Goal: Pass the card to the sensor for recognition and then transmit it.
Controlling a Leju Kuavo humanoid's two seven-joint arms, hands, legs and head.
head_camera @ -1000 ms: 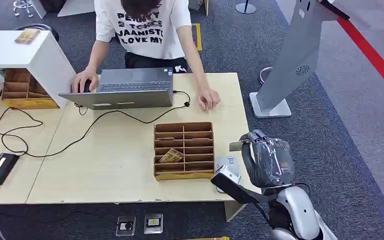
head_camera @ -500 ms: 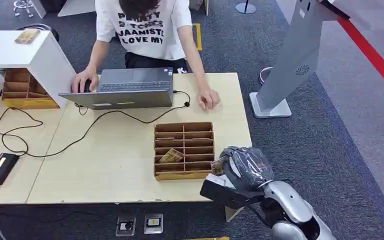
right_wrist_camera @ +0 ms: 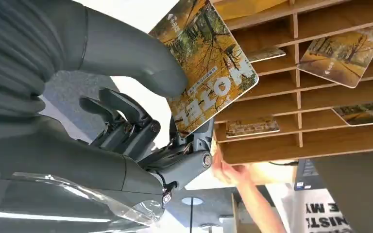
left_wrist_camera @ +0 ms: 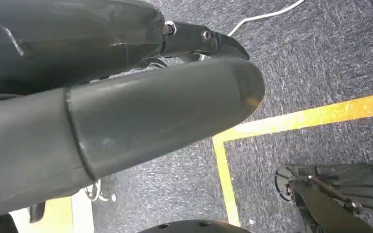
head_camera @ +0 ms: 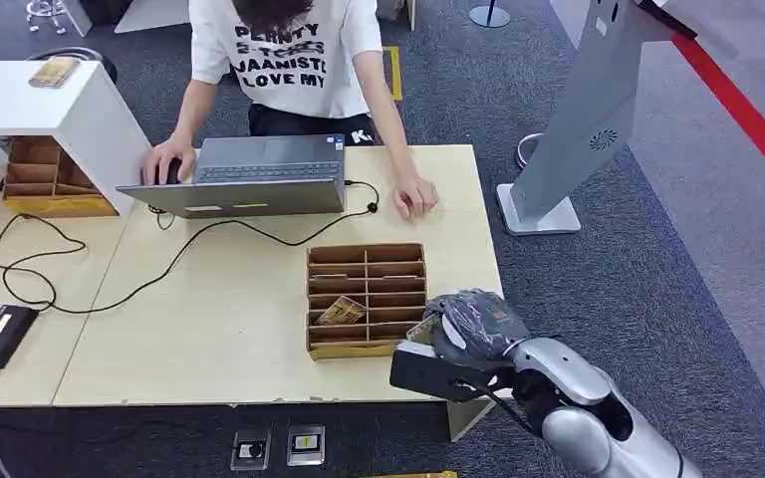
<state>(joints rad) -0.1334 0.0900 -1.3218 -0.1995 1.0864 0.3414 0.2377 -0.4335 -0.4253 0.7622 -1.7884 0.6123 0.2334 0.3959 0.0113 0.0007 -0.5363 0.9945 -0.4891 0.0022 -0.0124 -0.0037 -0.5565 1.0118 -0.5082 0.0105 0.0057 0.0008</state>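
A person [head_camera: 289, 60] sits at a laptop [head_camera: 249, 179] — black cable [head_camera: 110, 289] trailing across the table [head_camera: 209, 329]

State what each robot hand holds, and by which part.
Right robot hand pinches the hotel card by one end, thumb on its printed face. Left robot hand holds nothing visible.

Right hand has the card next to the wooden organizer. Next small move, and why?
Probably ease the right hand toward the sensor beside the wooden organizer so the card can be recognized. The card is pinched between thumb and fingers, tilted, just outside the compartments, not in one. Several slots already hold cards.
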